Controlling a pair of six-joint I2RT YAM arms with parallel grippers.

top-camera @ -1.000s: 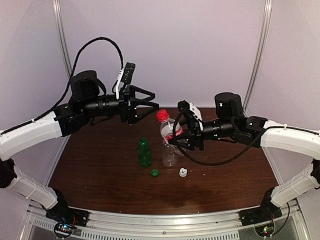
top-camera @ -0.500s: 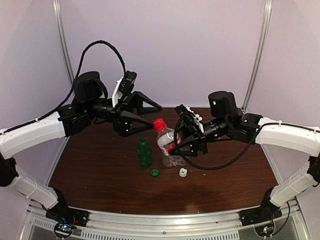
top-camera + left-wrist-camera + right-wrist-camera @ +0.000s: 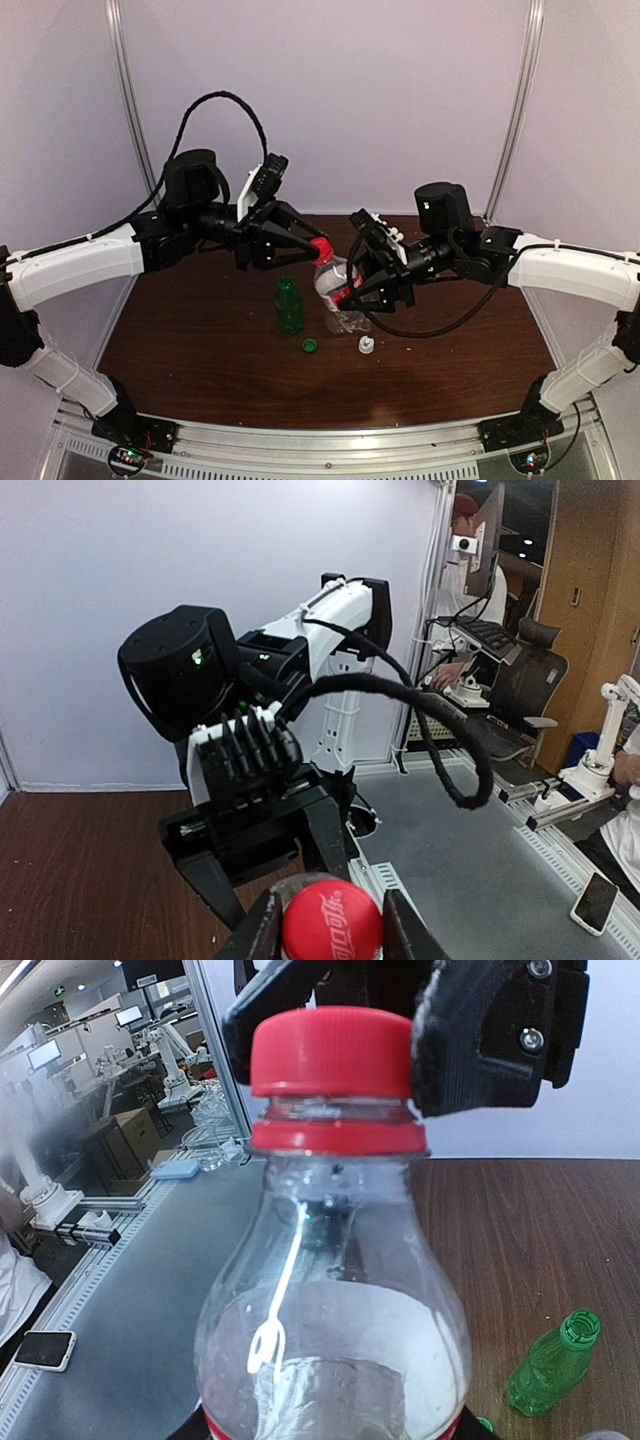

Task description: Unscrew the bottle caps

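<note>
Open a second ago, the left tool (image 3: 313,244) has now clamped the red cap (image 3: 331,921) while the right tool (image 3: 347,292) keeps gripping the bottle (image 3: 335,1300).

A round red plastic screw cap (image 3: 331,920) with white lettering sits at the bottom edge. The left gripper (image 3: 333,933) has its dark jaws pressed against the cap's two sides. Just behind, the right arm's black gripper (image 3: 283,880) faces the camera, and a thick black cable (image 3: 440,730) loops beside its white link. A dark brown wooden surface (image 3: 80,880) fills the lower left.
</note>
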